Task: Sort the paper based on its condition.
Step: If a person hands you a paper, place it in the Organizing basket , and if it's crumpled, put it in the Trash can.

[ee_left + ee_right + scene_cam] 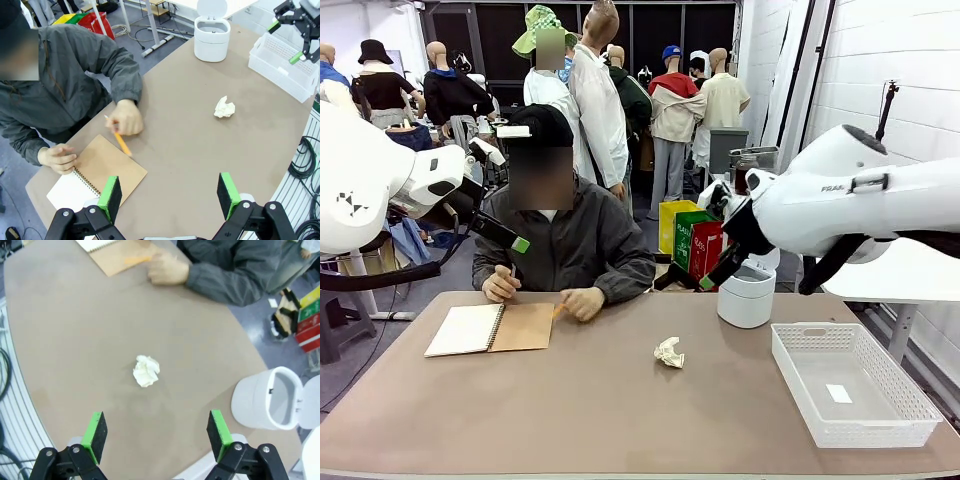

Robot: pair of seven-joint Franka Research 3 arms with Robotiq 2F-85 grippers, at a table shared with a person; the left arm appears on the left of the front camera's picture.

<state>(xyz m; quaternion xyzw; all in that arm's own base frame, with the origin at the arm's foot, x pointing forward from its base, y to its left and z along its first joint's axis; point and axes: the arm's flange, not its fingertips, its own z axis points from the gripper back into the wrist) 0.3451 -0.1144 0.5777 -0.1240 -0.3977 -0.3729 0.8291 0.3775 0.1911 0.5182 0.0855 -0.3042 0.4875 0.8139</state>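
The crumpled paper (669,352) lies alone mid-table, between notebook (490,328) and tray (875,432). The right gripper (157,432) and left gripper (170,192) hang wide open, holding nothing. The paper is light, so a bumping finger could roll it away.

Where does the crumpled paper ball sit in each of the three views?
Front view: crumpled paper, just right of centre, lower half.
Left wrist view: crumpled paper, right of centre, upper half.
Right wrist view: crumpled paper, near picture centre.
Shared landmark: white bin.
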